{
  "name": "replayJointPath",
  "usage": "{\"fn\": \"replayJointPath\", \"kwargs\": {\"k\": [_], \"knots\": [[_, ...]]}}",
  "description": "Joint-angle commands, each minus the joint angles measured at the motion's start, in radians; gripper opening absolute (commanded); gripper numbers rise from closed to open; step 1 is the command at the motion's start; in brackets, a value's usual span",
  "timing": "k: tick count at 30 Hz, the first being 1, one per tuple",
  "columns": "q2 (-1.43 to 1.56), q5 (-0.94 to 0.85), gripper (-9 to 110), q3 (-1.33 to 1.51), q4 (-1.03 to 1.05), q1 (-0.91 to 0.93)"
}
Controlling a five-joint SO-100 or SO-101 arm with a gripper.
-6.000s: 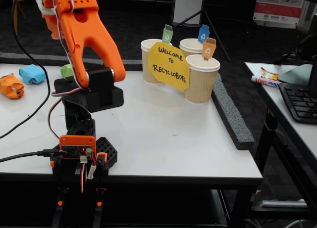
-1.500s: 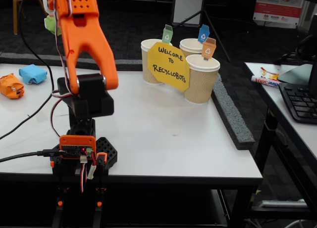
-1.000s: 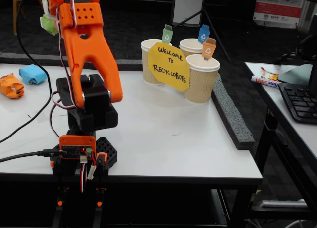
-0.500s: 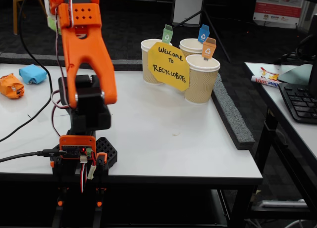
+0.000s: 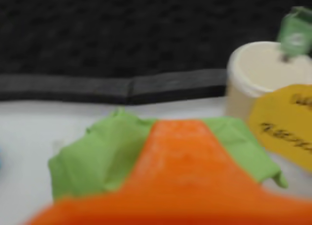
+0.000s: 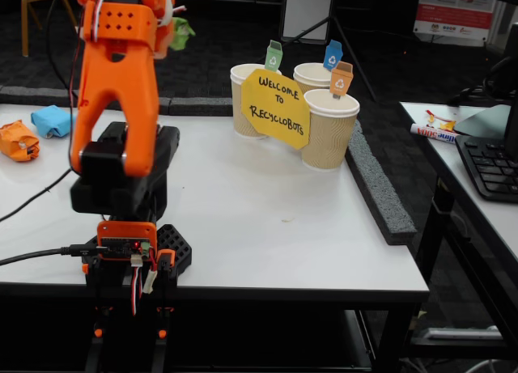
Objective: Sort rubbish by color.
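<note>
Orange arm (image 6: 113,90) on black base (image 6: 129,252) — red, white wires; wrist view blurred.

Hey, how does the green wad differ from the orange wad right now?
The green wad is up in the air, gripped by the tool; the orange wad lies on the table. In the fixed view the green wad shows only as a small bit beside the arm, near the cups, while the orange wad sits in full view at the table's far left edge. They differ in colour. Both are small crumpled paper wads.
</note>
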Motion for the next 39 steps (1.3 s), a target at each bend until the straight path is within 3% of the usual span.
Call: {"fn": "replayJointPath", "kwargs": {"k": [1, 21, 39], "knots": [[0.035, -0.020, 0, -0.118, -0.003, 0.107], [0.098, -0.020, 0, -0.187, 0.104, 0.449], [0.098, -0.020, 0, -0.213, 0.127, 0.472]]}}
